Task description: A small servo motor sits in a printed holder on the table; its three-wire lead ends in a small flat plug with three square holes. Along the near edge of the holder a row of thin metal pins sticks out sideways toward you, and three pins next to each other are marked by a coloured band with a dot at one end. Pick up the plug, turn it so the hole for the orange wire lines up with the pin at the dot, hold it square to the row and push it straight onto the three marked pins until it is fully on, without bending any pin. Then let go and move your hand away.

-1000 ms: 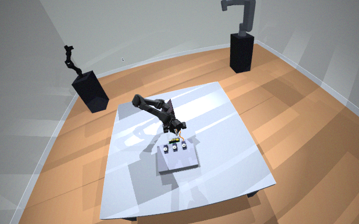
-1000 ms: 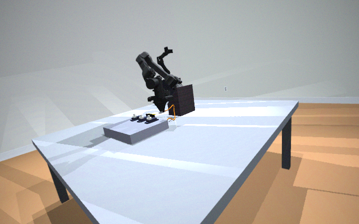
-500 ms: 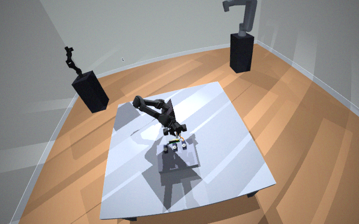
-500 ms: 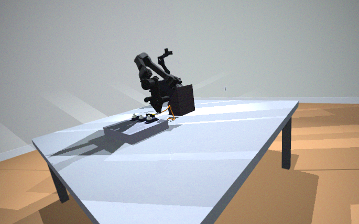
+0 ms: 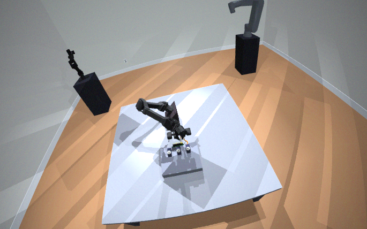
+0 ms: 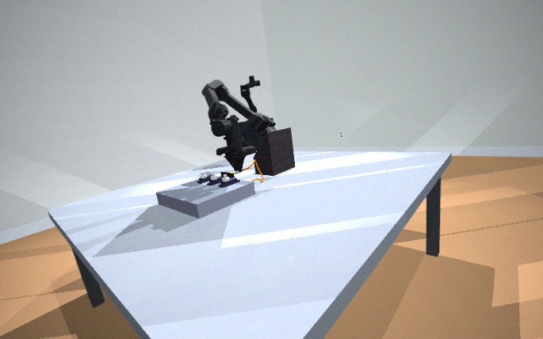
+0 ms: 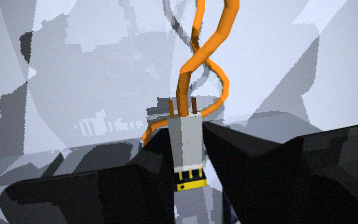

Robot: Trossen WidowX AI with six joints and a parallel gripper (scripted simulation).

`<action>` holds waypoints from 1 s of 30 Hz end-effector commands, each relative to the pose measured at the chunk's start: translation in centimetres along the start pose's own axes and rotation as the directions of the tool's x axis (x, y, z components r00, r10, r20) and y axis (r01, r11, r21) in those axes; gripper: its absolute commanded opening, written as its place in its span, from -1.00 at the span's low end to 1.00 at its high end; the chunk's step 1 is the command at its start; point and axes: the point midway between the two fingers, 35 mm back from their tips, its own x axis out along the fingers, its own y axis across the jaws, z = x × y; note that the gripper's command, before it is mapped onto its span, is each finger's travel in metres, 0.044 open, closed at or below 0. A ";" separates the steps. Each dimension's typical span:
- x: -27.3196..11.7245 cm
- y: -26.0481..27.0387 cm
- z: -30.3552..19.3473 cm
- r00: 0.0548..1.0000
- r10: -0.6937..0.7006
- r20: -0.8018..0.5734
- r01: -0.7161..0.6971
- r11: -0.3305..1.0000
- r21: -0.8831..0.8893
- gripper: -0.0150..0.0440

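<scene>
My gripper (image 5: 181, 138) (image 6: 238, 170) (image 7: 185, 132) is shut on the pale grey plug (image 7: 192, 135), with one black finger on each side. The orange lead (image 7: 207, 56) (image 6: 259, 169) runs from the plug's rear. An orange wire stub (image 7: 171, 108) shows at the plug's left and a brown one (image 7: 194, 104) at its right. The plug's front faces three thin pins (image 7: 191, 173), their exposed parts visible beyond it. The yellow band (image 7: 195, 185) has its dark dot at the left, on the orange stub's side. Whether pin tips are inside the plug cannot be told.
The grey holder block (image 5: 183, 163) (image 6: 204, 195) carries three dark servos with white hubs (image 5: 169, 152) (image 5: 178, 150) (image 5: 187, 149). The dark pin row (image 5: 177, 144) (image 6: 227, 173) is just beside them. The arm's dark base block (image 6: 281, 151) stands behind, and the lead loops near the holder's side.
</scene>
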 end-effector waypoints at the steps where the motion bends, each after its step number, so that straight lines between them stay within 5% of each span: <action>1: 0.0 0.1 -0.4 1.000 0.004 -0.001 -0.004 1.000 -0.005 -0.49; 15: -0.1 0.0 -1.2 1.000 0.004 -0.002 -0.004 1.000 -0.004 -0.49; 24: -0.1 0.0 -0.8 1.000 0.004 -0.002 -0.004 1.000 -0.004 0.31; 30: -5.6 -0.1 -0.8 1.000 0.001 -0.001 -0.001 1.000 -0.005 0.84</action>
